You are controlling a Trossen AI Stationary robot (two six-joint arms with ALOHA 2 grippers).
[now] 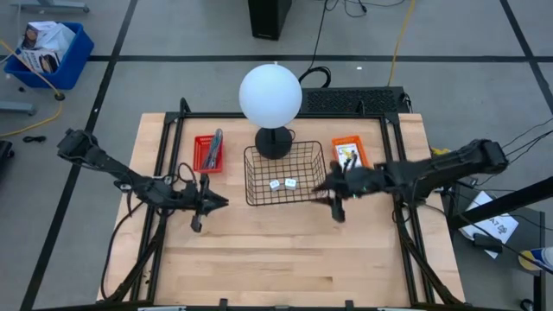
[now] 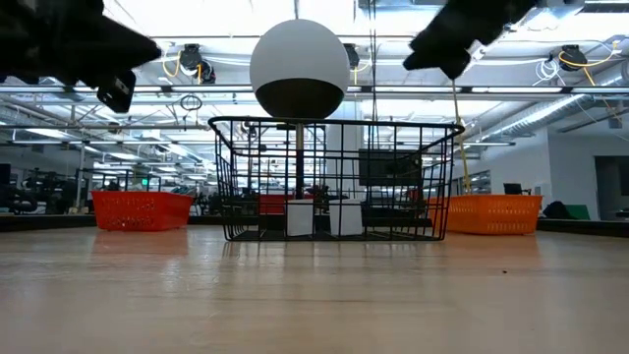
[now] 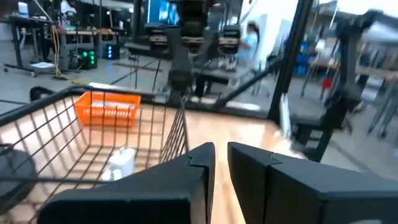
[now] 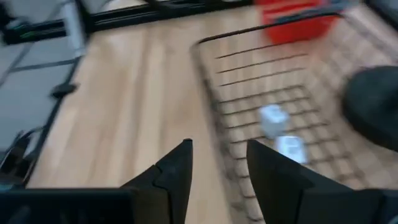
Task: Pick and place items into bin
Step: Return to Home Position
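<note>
1. Two small white boxes [image 1: 275, 183] lay side by side on the floor of the black wire basket [image 1: 248, 177] at the middle of the table.
2. The left claw [image 1: 218, 203] hung over the wood just left of the basket, its fingers [image 3: 198, 171] drawn in to a thin slit, empty.
3. The right claw [image 1: 326, 191] hovered at the basket's right edge, fingers [image 4: 174, 169] apart, holding nothing.
4. An orange bin [image 1: 350, 152] stood just behind it.
</note>
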